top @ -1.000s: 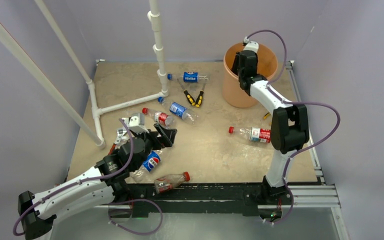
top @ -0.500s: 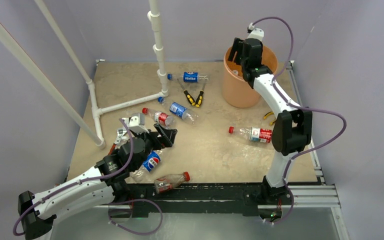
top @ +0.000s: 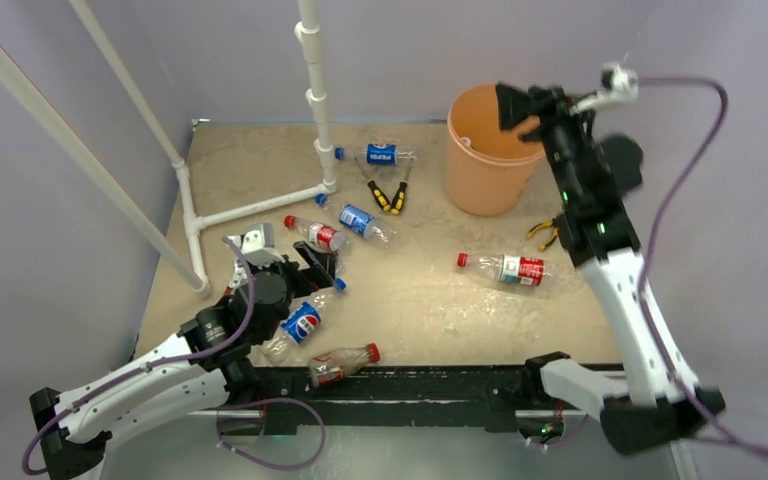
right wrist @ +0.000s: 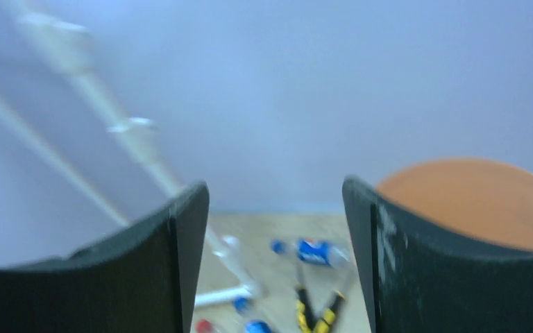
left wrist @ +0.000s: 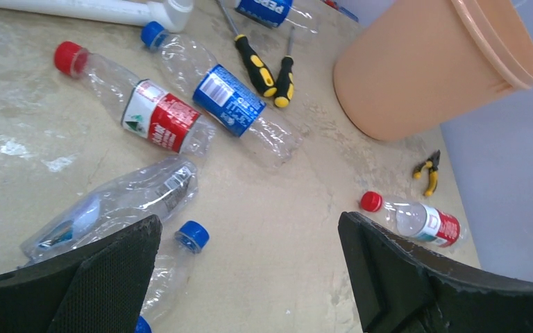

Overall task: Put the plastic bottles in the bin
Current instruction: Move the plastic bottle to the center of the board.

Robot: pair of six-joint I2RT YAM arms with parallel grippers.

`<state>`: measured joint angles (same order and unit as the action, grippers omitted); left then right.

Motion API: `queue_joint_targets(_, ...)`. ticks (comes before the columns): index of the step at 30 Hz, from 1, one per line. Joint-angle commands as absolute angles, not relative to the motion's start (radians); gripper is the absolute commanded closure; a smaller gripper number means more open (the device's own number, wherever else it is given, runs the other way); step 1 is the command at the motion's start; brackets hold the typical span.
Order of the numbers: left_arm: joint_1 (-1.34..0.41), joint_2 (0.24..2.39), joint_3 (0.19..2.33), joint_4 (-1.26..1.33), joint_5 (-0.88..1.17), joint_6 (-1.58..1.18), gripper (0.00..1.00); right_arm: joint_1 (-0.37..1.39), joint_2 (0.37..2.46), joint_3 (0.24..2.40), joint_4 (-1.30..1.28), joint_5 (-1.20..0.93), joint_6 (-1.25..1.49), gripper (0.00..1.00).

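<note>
Since a second ago, right arm raised and swung clear of the bin, its pincer gone from partly open to wider open; left arm edged left over the near-left bottles.

- Worktop (top: 430, 300): beige, mottled, walled in grey.
- Pipe frame (top: 312, 110): white plastic tubing, far left of the worktop.
- Bin (top: 478, 175): orange bucket, upright, far right of centre. Its contents cannot be made out.
- Right pincer (top: 513, 106): held above the bin's right rim, well clear of the worktop. The wrist view shows the jaws standing apart with nothing between them.
- Left pincer (top: 318, 265): low over the near-left bottles, jaws spread wide and empty, touching no bottle.
- Plastic bottles, all lying on the worktop outside the bin:
  - blue Pepsi label (top: 381, 154), far, just beside the pipe foot;
  - blue label, blue cap (top: 360, 220), centre;
  - red label, red cap (top: 320, 235), just beside the last;
  - red label, red cap (top: 508, 267), right, near the right arm;
  - round Pepsi logo (top: 301, 324), near left;
  - crushed, red cap (top: 340, 362), at the near edge;
  - clear, blue cap (left wrist: 180, 257), under the left pincer;
  - crushed, clear (left wrist: 114, 207), just beside it.
- Two screwdrivers (top: 388, 195): yellow-and-black handles, between the far Pepsi bottle and the centre pair.
- Small pliers (top: 545, 233): yellow-handled, right of the bin's foot.
</note>
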<state>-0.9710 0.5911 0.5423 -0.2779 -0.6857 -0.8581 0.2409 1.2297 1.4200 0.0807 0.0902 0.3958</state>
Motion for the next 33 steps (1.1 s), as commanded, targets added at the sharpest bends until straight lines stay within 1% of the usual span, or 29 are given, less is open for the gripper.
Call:
queue_joint_targets(1,-0.971,0.585,0.588,-0.402,-0.827,-0.951,0.01,0.261,0.978,1.036,0.303,-0.347,0.555,0.28)
queue_joint_targets(2,-0.971,0.587,0.582,-0.418,-0.852,-0.985,0.01,0.271,0.924,0.93,0.335,-0.398,0.592,0.28)
queue_joint_targets(4,-0.971,0.594,0.566,-0.461,-0.908,-1.082,0.01,0.312,0.833,0.797,0.366,-0.439,0.637,0.28)
queue_joint_targets(8,-0.971,0.602,0.523,-0.482,-0.948,-1.169,0.01,0.407,0.69,0.621,0.361,-0.419,0.633,0.28)
queue_joint_targets(10,-0.971,0.606,0.505,-0.483,-0.938,-1.192,0.01,0.437,0.653,0.575,0.332,-0.416,0.621,0.27)
queue_joint_targets(14,-0.971,0.627,0.508,-0.515,-0.909,-1.21,0.01,0.477,0.68,0.54,0.232,-0.46,0.565,0.27)
queue_joint_targets(20,-0.971,0.693,0.548,-0.584,-0.961,-1.228,0.01,0.513,0.681,0.445,0.217,-0.402,0.534,0.25)
queue_joint_targets(22,-0.971,0.712,0.557,-0.587,-0.956,-1.227,0.01,0.514,0.678,0.435,0.201,-0.361,0.537,0.25)
queue_joint_targets(24,-0.971,0.724,0.544,-0.56,-0.94,-1.21,0.04,0.514,0.663,0.434,0.166,-0.297,0.538,0.26)
queue_joint_targets(27,-0.971,0.719,0.491,-0.497,-0.907,-1.2,0.04,0.514,0.581,0.421,0.078,-0.11,0.565,0.26)
queue_joint_targets(29,-0.971,0.696,0.457,-0.442,-0.865,-1.203,0.04,0.514,0.508,0.408,0.008,0.092,0.634,0.24)
queue_joint_targets(30,-0.971,0.685,0.441,-0.419,-0.846,-1.203,0.03,0.514,0.489,0.408,-0.043,0.16,0.657,0.23)
queue_joint_targets(32,-0.971,0.666,0.406,-0.346,-0.803,-1.172,0.02,0.514,0.482,0.417,-0.116,0.261,0.702,0.21)
queue_joint_targets(33,-0.971,0.658,0.384,-0.301,-0.779,-1.145,0.01,0.513,0.495,0.418,-0.154,0.27,0.737,0.2)
